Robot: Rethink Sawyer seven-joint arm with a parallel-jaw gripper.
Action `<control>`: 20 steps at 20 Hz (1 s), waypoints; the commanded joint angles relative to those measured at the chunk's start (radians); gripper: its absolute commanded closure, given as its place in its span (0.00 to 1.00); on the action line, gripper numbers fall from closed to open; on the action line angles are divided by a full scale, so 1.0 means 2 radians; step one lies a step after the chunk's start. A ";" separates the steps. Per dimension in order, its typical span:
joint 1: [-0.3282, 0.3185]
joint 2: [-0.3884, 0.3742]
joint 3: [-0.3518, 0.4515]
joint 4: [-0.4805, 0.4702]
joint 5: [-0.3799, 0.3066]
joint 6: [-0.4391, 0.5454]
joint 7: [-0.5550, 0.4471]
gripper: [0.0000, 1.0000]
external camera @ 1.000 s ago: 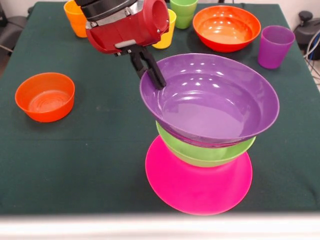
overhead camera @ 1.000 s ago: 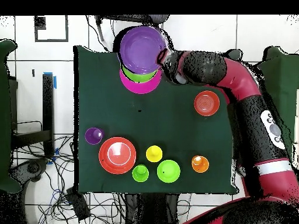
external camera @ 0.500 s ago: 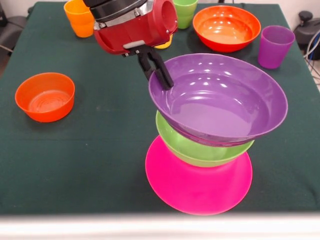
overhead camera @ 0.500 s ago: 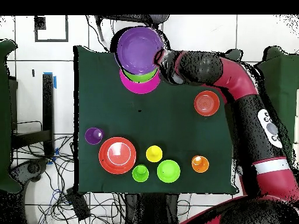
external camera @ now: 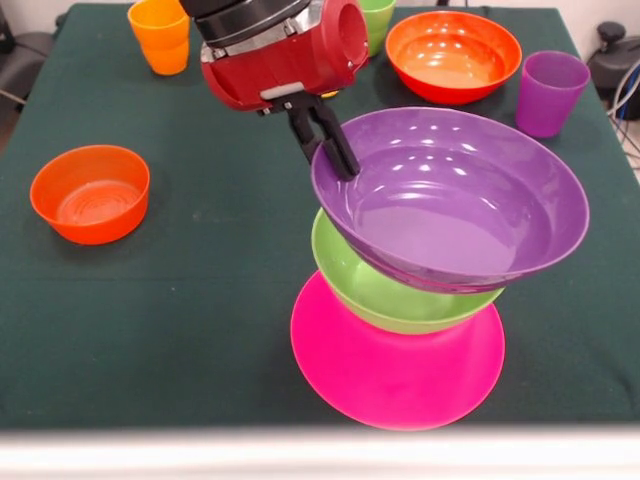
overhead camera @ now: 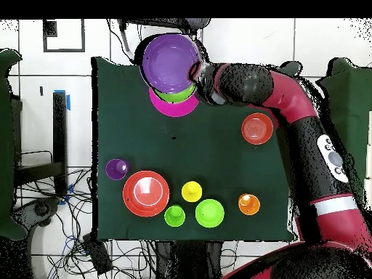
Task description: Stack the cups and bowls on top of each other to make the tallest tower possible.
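Over the green bowl (external camera: 400, 295) on the pink base (external camera: 400, 370), gripper (external camera: 335, 150) pinches purple bowl's (external camera: 450, 200) rim. It overhangs; centre and level before letting go.

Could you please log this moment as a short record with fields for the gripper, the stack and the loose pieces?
gripper: gripper pinching the near-arm rim of the purple bowl
stack: pink plate at the base, light green bowl on it, purple bowl held in the air above
purple bowl pose: tilted and held off-centre over the light green bowl
loose bowls: small orange-red bowl alone to one side; larger orange-red bowl near the back
loose cups: purple cup, orange cup; yellow cup seen from overhead
table: dark green cloth
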 commanded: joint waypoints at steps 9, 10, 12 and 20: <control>0.026 0.023 -0.024 -0.031 -0.024 0.040 -0.084 1.00; 0.025 0.024 -0.024 -0.033 -0.023 0.041 -0.085 1.00; 0.025 0.027 -0.025 -0.035 -0.024 0.040 -0.087 1.00; 0.022 0.033 -0.025 -0.042 -0.025 0.039 -0.095 1.00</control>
